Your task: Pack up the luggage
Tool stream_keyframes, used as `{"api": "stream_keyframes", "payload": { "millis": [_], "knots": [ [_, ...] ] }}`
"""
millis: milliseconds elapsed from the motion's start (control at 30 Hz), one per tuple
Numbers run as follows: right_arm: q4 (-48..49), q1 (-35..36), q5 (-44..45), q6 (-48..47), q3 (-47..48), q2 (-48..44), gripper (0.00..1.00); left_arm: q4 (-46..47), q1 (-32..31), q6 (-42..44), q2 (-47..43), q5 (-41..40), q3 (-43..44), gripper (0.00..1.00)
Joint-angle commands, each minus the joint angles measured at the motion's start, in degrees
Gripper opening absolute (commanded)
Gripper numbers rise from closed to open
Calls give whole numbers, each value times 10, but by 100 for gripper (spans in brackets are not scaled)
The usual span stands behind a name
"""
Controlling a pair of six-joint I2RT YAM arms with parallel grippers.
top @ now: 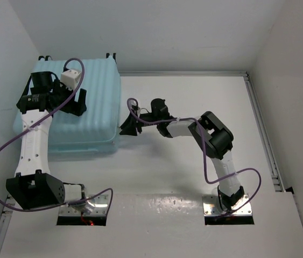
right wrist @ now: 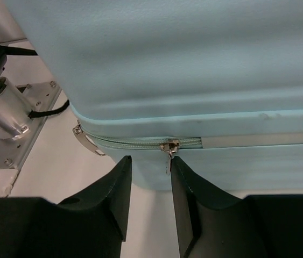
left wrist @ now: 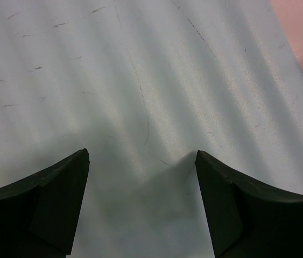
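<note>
The luggage (top: pixel 97 110) is a pale light-blue ribbed suitcase lying shut at the table's far left. My left gripper (top: pixel 79 102) is open and empty, pointing down right over the lid; its wrist view shows the fingers wide apart over the shell (left wrist: pixel 140 80). My right gripper (top: pixel 129 127) is at the suitcase's right side, low by the zip line. In the right wrist view the luggage (right wrist: pixel 194 64) fills the top, and the gripper (right wrist: pixel 151 159) is narrowly open. A silver zipper pull (right wrist: pixel 169 149) hangs just inside the right finger's tip (right wrist: pixel 179 164). I cannot tell if it touches.
A second metal zipper tab (right wrist: pixel 84 139) sticks out at the suitcase corner to the left. The left arm's base plate (right wrist: pixel 19 134) lies beyond it. Small black wheels (top: pixel 111 55) show at the suitcase's far edge. White walls enclose the table on three sides.
</note>
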Motion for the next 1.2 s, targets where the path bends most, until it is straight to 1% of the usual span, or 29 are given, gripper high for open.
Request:
{"api": "stream_keyframes", "payload": {
  "millis": [0, 100, 233, 267, 300, 367, 533, 633, 700, 733, 800, 833, 900, 933, 967, 1067, 1100, 1133, 1167],
  "knots": [
    [46, 11, -27, -19, 20, 4, 35, -49, -11, -12, 20, -6, -18, 82],
    [54, 12, -22, -10, 26, 11, 32, -43, -16, -12, 20, -6, -18, 82],
    [61, 14, -10, 2, 37, 18, 32, -43, -16, -17, 20, -12, -18, 82],
    [64, 14, -9, 4, 38, 19, 31, -43, -16, -17, 20, -12, -18, 82],
    [66, 14, -2, 2, 43, 22, 27, -37, -16, -17, 20, -12, -23, 82],
    [65, 16, 2, 4, 45, 24, 23, -37, -21, -22, 20, -12, -23, 82],
    [48, 14, 38, 18, 63, 37, 23, -32, -21, -22, 20, -17, -23, 82],
    [48, 13, 49, 13, 63, 39, 16, -32, -27, -22, 20, -17, -29, 82],
    [40, 14, 61, 13, 69, 41, 13, -27, -27, -27, 20, -17, -29, 82],
    [34, 13, 75, 13, 70, 41, 13, -27, -27, -27, 20, -17, -29, 82],
    [20, 13, 111, 19, 68, 39, 29, -27, -27, -27, 20, -17, -29, 82],
    [19, 12, 115, 16, 65, 36, 33, -27, -27, -27, 20, -17, -29, 82],
    [30, 6, 108, 9, 52, 29, 33, -27, -27, -27, 20, -17, -29, 82],
    [37, 5, 104, 11, 50, 30, 29, -27, -27, -27, 20, -17, -34, 82],
    [42, 0, 91, 12, 47, 30, 22, -27, -27, -27, 20, -17, -34, 82],
    [53, -3, 86, 14, 45, 27, 10, -21, -27, -27, 20, -17, -34, 82],
    [60, -3, 82, 17, 44, 26, 3, -21, -27, -27, 20, -17, -34, 82],
    [66, -1, 81, 18, 43, 25, 0, -21, -27, -27, 20, -17, -34, 82],
    [68, 0, 79, 20, 42, 25, 0, -21, -27, -33, 20, -17, -34, 82]
  ]
}}
